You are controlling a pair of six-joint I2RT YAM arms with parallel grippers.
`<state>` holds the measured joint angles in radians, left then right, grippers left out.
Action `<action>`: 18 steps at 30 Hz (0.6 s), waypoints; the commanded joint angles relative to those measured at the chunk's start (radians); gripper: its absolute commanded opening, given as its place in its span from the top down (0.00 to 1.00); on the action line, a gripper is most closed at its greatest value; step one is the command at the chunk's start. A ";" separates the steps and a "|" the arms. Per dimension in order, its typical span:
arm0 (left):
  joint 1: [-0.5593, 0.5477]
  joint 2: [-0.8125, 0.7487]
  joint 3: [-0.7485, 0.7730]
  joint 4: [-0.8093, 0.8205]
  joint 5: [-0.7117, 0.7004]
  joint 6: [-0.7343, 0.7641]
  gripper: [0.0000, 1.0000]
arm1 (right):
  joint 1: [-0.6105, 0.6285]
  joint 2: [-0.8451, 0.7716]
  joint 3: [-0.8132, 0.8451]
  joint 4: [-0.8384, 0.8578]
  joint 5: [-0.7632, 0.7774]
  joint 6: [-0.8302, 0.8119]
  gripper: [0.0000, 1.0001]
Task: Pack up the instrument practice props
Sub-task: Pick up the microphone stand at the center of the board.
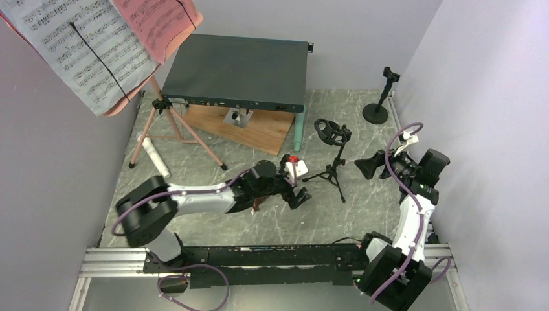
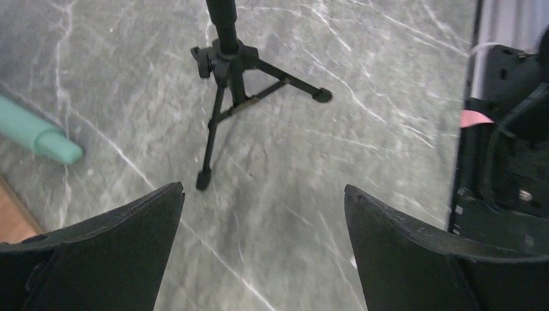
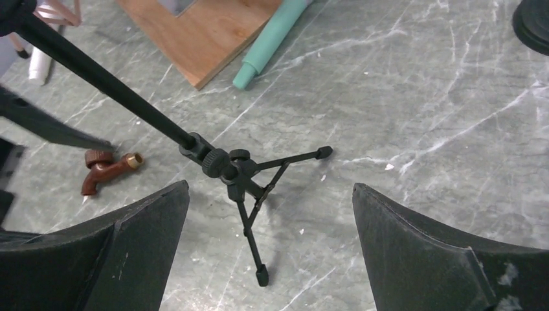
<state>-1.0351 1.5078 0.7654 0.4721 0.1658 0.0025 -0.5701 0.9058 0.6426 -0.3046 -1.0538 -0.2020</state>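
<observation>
Top external: printed staves on white sheet-music page [image 1: 61, 40], left and right jaws wide apart, empty.

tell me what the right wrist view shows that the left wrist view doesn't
Only the right wrist view: the small brown piece with a brass tip, pink tripod legs and a round black base. Only the left wrist view: dark hardware with a pink tag at the right edge, too cropped to identify. Both: the black tripod mic mount, the mint tube and the marble tabletop, framed by the open left claw or open right claw.
</observation>
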 commanded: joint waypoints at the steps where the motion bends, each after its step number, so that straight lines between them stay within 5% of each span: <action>1: 0.012 0.166 0.144 0.151 0.033 0.097 0.01 | -0.014 0.023 0.022 0.006 -0.087 -0.005 0.01; 13: 0.036 0.490 0.294 0.506 0.040 0.091 0.03 | -0.014 0.050 0.042 -0.024 -0.101 0.013 0.01; 18: 0.038 0.551 0.377 0.488 0.040 0.068 0.08 | -0.014 0.051 0.040 -0.019 -0.104 0.016 0.01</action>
<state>-0.9970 2.0315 1.0569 0.8413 0.1867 0.0689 -0.5793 0.9684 0.6460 -0.3477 -1.1152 -0.1902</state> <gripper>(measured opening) 0.940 0.993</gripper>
